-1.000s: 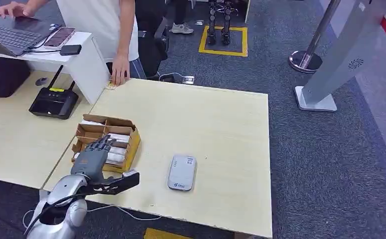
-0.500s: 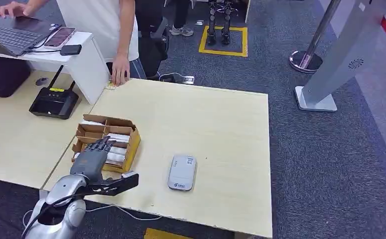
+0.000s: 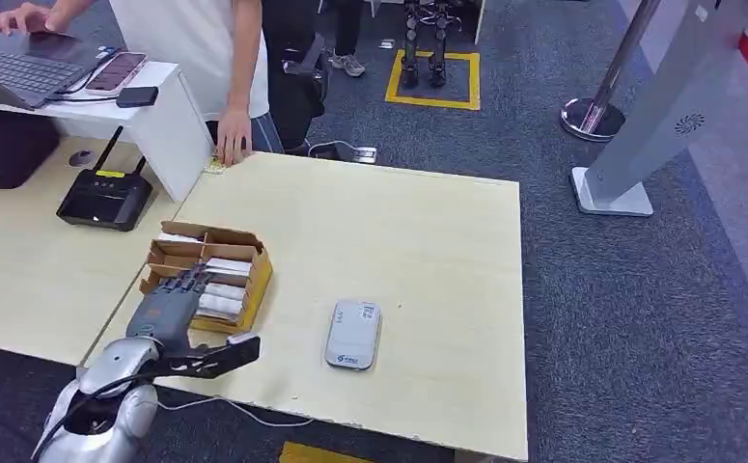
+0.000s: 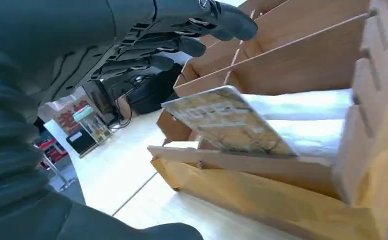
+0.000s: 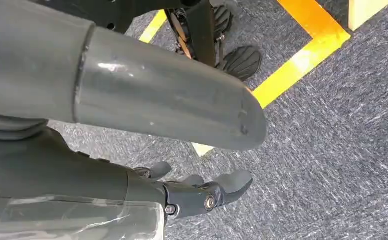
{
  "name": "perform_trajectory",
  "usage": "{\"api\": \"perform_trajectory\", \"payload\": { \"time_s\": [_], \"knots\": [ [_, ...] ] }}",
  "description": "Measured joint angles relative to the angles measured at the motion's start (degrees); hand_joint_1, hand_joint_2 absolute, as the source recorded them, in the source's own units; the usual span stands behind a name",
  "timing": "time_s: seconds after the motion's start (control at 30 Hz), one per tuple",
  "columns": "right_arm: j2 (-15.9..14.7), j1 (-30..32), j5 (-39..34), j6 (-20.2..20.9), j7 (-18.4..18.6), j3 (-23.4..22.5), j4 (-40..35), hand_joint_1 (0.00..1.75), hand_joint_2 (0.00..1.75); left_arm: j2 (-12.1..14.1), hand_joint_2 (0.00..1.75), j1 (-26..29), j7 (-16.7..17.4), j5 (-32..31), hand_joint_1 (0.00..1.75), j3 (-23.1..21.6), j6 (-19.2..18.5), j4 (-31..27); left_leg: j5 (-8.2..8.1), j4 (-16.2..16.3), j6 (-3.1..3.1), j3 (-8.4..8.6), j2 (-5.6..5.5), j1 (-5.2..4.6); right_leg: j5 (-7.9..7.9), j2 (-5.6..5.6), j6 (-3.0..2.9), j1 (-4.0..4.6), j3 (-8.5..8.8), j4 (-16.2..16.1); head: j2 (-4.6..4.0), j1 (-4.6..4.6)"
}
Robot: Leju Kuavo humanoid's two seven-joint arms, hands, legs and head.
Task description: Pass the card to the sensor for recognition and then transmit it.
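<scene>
The left hand (image 3: 170,307) reaches over the near end of the cardboard box (image 3: 207,275), its fingers (image 3: 188,283) spread above the white wrapped rolls lying in the compartments; whether they touch the patterned card standing there is hard to tell from here. The box sits at the left edge of the pale wood tabletop (image 3: 399,241). A grey sensor (image 3: 352,334) lies flat to the right of the box, apart from it. At the far corner a person's hand (image 3: 232,138) rests on the tabletop.
</scene>
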Motion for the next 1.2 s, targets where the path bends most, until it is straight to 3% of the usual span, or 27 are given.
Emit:
{"api": "perform_trajectory", "payload": {
  "time_s": [0.5,0.53,0.57,0.67,0.7,0.73,0.8,1.2],
  "knots": [
    [-0.02,0.00,0.37,-0.02,0.11,0.44,-0.17,0.00,0.00,0.00,1.75,-0.53,-0.72,-0.96,0.00,1.97,-0.57,0.00,0.00,0.00,0.00,0.01,0.00,0.00,0.00,0.00,0.00,0.00,-0.01,0.00,0.00,0.00],
    [-0.02,0.00,0.37,-0.02,0.11,0.44,-0.17,0.00,0.00,-0.02,1.75,-0.62,-1.05,-0.96,0.21,1.97,-0.52,0.00,0.00,0.00,0.00,0.01,0.00,0.00,0.00,0.00,0.00,0.00,-0.01,0.00,0.00,0.00],
    [-0.02,0.00,0.39,-0.02,0.11,0.44,-0.17,0.00,0.00,-0.02,1.75,-0.71,-1.14,-0.96,1.75,1.97,-0.46,0.02,0.00,0.00,0.00,0.01,0.00,0.00,0.00,0.00,0.00,0.00,-0.01,0.00,0.00,0.00],
    [-0.02,0.00,0.39,0.02,0.11,0.46,-0.20,0.00,0.00,-0.18,1.75,-0.91,-1.29,-0.85,1.75,1.97,0.18,0.02,0.00,0.00,0.00,0.01,0.00,0.00,0.00,0.00,0.00,0.00,-0.01,0.00,0.00,0.00],
    [-0.02,0.00,0.39,0.02,0.11,0.48,-0.20,0.00,0.00,-0.29,1.75,-1.00,-1.40,-0.83,1.41,1.97,0.48,0.02,0.00,0.00,0.00,0.01,0.00,0.00,0.00,0.00,0.00,0.00,-0.01,0.00,0.00,0.00],
    [-0.02,0.00,0.39,0.04,0.11,0.48,-0.17,0.00,0.00,-0.42,1.75,-1.11,-1.68,-0.74,0.12,1.97,0.66,0.02,0.00,0.00,0.00,0.01,0.00,0.00,0.00,0.00,0.00,0.00,-0.01,0.00,0.00,0.00],
    [-0.02,0.00,0.39,0.07,0.09,0.48,-0.17,0.00,0.00,-0.66,1.75,-1.31,-1.99,-0.66,0.00,1.97,0.92,0.07,0.00,0.00,0.00,0.01,0.00,0.00,0.00,0.00,0.00,0.00,-0.01,0.00,0.00,0.00],
    [-0.02,0.00,0.39,0.13,0.04,0.55,-0.17,0.00,0.00,-2.01,1.75,-2.16,-2.32,-0.52,0.00,1.86,1.66,0.31,0.00,0.00,0.00,0.01,0.01,0.00,0.00,0.01,0.00,0.00,-0.02,-0.01,0.00,0.00]
  ]
}}
